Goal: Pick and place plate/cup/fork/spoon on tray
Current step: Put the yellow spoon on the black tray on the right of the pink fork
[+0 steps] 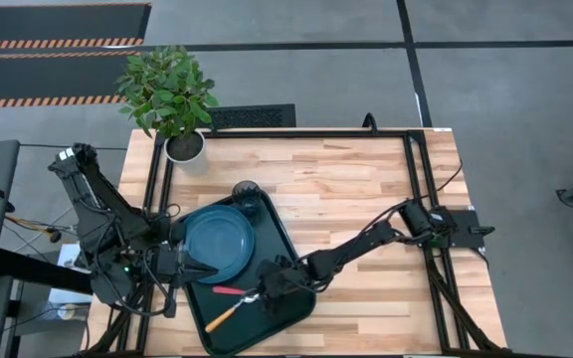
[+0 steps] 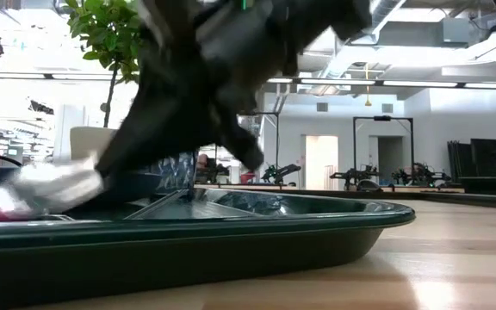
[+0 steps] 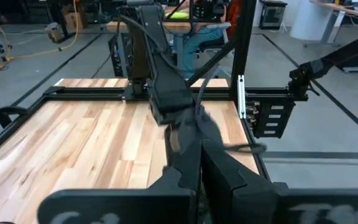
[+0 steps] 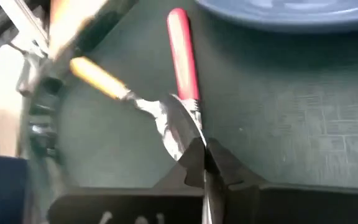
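From above, the tray (image 1: 267,316) carries the plate (image 1: 220,242), with the cup (image 1: 247,192) at its far corner, the fork (image 1: 229,290) and the spoon (image 1: 229,312) lying close together at the near end, and the right gripper (image 1: 264,288) low over them while the left gripper (image 1: 179,261) waits by the tray's left edge, jaws closed and empty. The right wrist view shows its own fingers (image 4: 194,163) pinched together with a metal utensil between them, tips at the spoon's bowl (image 4: 178,130) beside the fork's handle (image 4: 183,53). Both utensils look light, stiff and slick on the metal, so the plastic handles seem the surer place to grip.
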Motion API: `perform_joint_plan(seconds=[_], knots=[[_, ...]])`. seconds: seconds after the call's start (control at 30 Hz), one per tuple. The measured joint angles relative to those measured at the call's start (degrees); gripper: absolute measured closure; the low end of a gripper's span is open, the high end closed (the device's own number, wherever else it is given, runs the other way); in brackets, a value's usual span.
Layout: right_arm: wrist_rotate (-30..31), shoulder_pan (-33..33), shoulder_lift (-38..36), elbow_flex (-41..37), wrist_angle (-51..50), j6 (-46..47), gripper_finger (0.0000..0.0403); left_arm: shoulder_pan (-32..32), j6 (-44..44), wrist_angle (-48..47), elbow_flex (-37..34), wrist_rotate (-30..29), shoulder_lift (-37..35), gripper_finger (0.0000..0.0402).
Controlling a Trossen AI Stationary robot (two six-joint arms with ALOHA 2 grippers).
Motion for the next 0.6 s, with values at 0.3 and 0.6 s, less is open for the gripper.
perform_joint_plan(seconds=[0.3,0.6], knots=[[11.0,7.1,-6.0,0.1,-8.2,13.7,0.0394,0.0,-0.1,0.0,0.0,0.0,0.0,0.0401],[13.4,10.8,-5.6,0.0,-13.0,23.2,0.0395,0.0,0.0,0.0,0.0,0.0,0.2,0.0401]])
